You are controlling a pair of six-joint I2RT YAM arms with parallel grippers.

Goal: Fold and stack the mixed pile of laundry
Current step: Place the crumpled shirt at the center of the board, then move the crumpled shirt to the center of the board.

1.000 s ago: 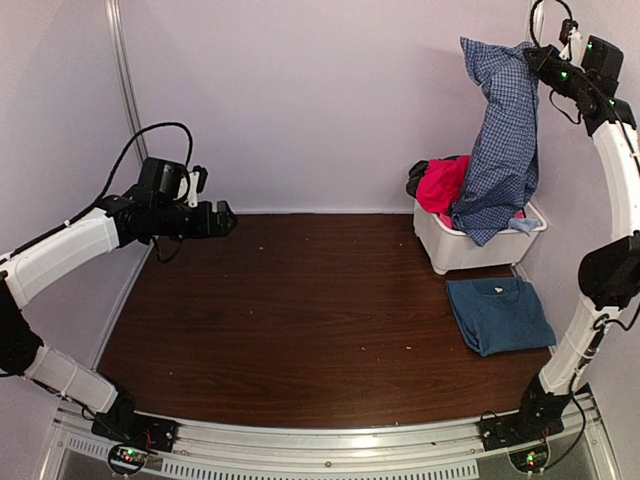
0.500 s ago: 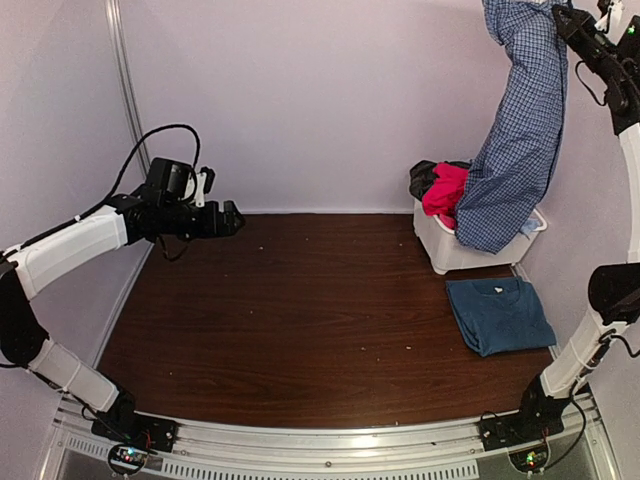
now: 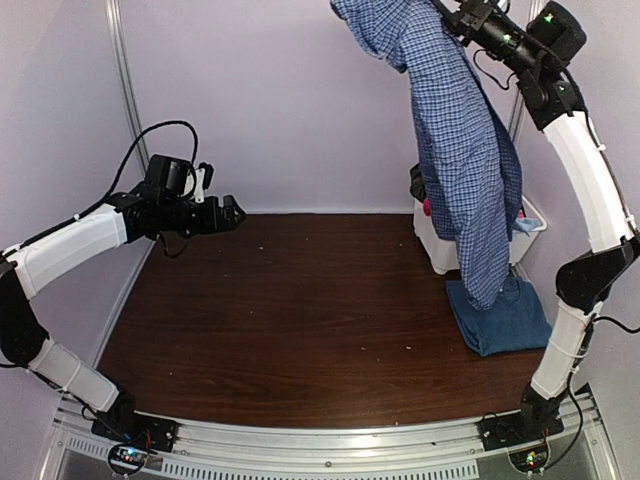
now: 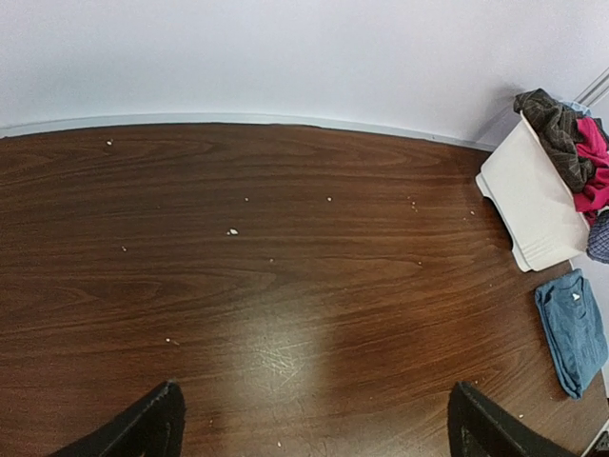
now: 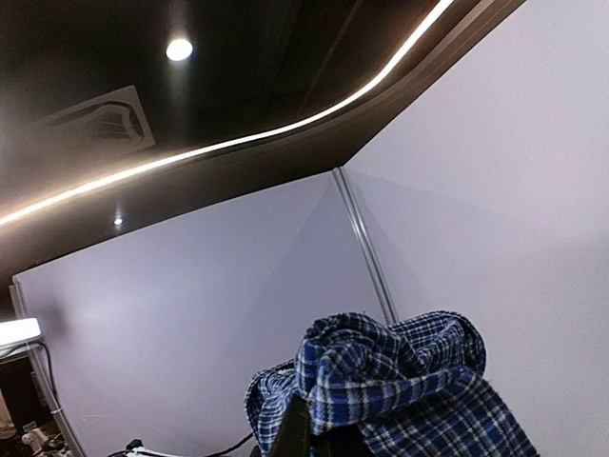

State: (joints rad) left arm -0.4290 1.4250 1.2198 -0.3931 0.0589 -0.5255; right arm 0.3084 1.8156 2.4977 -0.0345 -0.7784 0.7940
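My right gripper (image 3: 447, 16) is raised high at the back right, shut on the blue-and-white checked shirt (image 3: 458, 150). The shirt hangs long in front of the white bin (image 3: 438, 250), and its hem reaches the folded dark-blue T-shirt (image 3: 503, 318) on the table. In the right wrist view the bunched shirt (image 5: 400, 381) fills the space over my gripper (image 5: 324, 443). The rest of the mixed laundry pile sits in the bin (image 4: 528, 205): a dark garment (image 4: 557, 124) and a red one (image 4: 595, 162). My left gripper (image 3: 228, 213) hovers open at the left, holding nothing (image 4: 314, 424).
The pale back wall and a metal post (image 3: 125, 80) bound the brown table (image 3: 300, 320). The bin stands against the back right corner. The folded T-shirt (image 4: 574, 328) lies just in front of it. Small white specks dot the tabletop.
My right arm has swung the checked shirt up and to the left, out of the bin, so it now hangs full length. The left arm has hardly moved.
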